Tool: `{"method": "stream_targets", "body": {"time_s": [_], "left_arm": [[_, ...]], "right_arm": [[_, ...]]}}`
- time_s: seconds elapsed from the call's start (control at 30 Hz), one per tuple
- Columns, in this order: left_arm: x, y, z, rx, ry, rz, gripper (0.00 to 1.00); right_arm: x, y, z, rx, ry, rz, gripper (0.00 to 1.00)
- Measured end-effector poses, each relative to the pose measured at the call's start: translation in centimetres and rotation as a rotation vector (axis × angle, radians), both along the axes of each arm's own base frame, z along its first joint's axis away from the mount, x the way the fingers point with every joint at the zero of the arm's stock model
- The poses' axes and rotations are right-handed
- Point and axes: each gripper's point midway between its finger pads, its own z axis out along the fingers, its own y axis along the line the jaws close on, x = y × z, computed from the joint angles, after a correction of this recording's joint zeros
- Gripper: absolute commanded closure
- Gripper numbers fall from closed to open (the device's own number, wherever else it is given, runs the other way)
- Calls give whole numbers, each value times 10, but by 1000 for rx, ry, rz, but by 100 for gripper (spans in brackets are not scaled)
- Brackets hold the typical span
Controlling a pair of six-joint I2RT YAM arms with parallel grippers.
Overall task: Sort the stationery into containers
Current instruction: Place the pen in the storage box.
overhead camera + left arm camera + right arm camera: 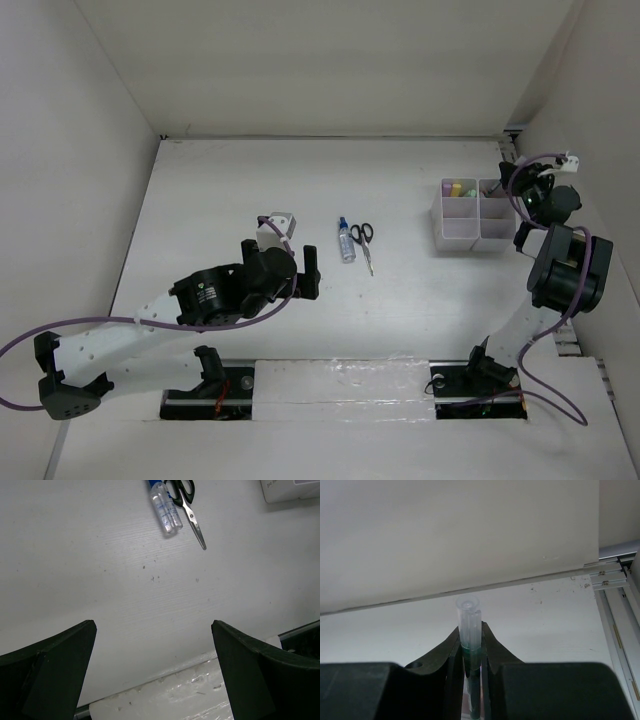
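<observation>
Right gripper: clenched on a pen, both fingers pressed against its barrel.
Pen: upright between the fingers. The clear capped end sticks up past the tips and a darker greenish part sits down in the grip. Lower end hidden.
Left gripper: released, fingers spread wide with only the bare table below.
Left gripper position: near mid-table in the top view, just left of the bottle and apart from it.
Bottle: small, clear, blue cap, lying flat on the table with the cap toward the far side.
Scissors: black handles, blades closed, lying flat just right of the bottle. Handles are on the far side and the tip points toward the near edge. Handles sit close against the bottle's cap end; cannot tell if they touch.
Organizer: white, six compartments, upright on the right side of the table, well apart from the bottle and scissors.
Sticks: pink and yellow-green pastel ends show in the far-left compartment. The far-right compartment holds something pale, partly hidden.
Right arm: runs along the right edge, wrist at the organizer's far right corner. Cannot tell whether the pen is over a compartment.
</observation>
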Motion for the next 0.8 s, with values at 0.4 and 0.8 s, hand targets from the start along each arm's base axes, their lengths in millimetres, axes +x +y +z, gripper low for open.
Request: {"method": "stream_targets", "body": {"time_s": [0.4,0.8], "left_arm": [[0,1,1,-5,-2,0,1],[0,1,-1,-3,-2,0,1]], "right_arm": [[0,1,0,-2,-3,6,92],[-1,4,2,-1,-19,24,35]]}}
